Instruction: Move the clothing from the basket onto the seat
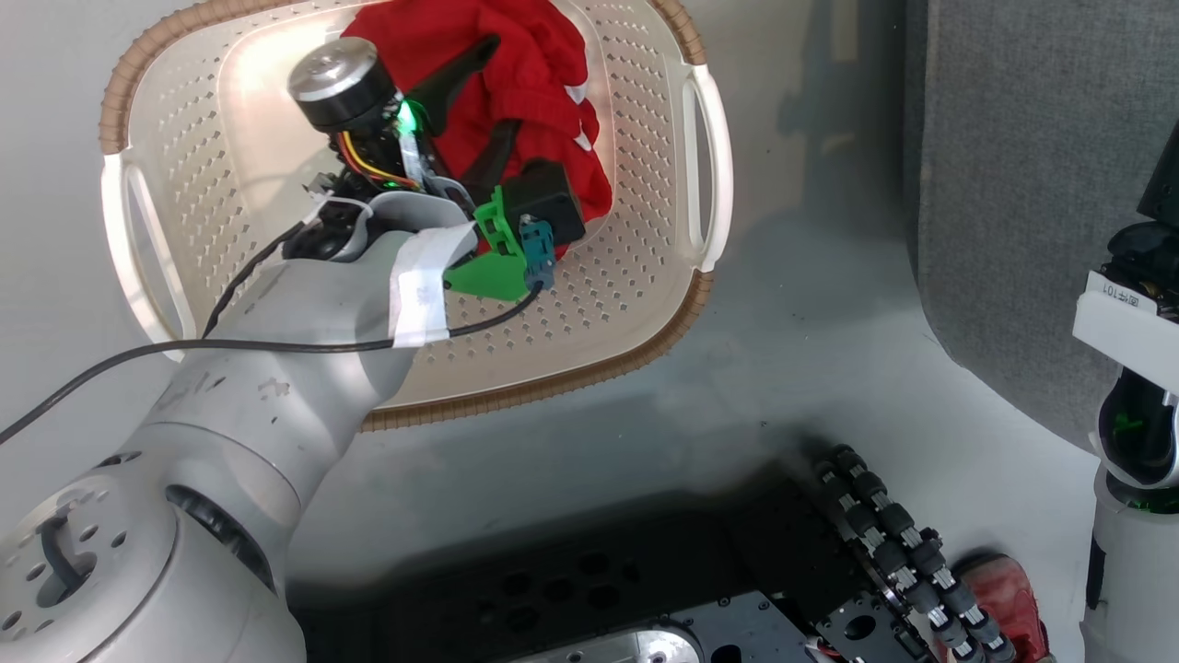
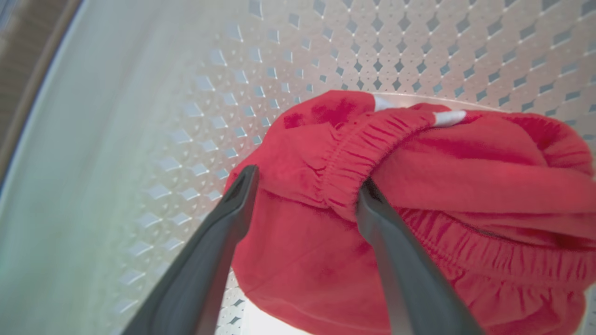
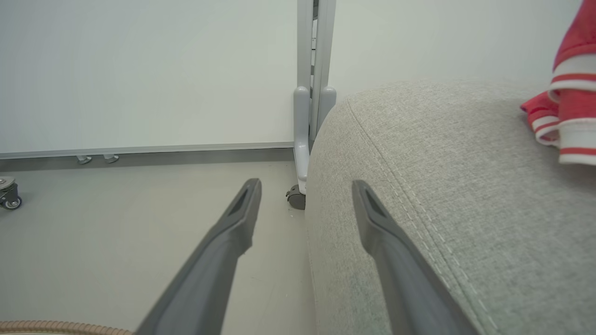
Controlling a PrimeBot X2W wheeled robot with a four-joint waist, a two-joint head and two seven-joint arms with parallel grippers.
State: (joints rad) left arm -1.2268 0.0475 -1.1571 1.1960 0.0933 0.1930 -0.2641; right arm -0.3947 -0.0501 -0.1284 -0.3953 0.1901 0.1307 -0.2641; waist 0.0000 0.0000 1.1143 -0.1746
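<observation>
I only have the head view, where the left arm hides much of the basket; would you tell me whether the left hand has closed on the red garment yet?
Observer: Not yet; the left hand is open, straddling the gathered elastic band of the soft red fabric garment in the cream-white perforated plastic basket.
Operator: Thank you. Where is the right hand?
Observer: The right hand is open and empty, at the rounded corner of the large grey woven-fabric seat.
Operator: Is anything on that seat?
Observer: Yes, a red garment with red-and-white striped trim rests on it.
</observation>
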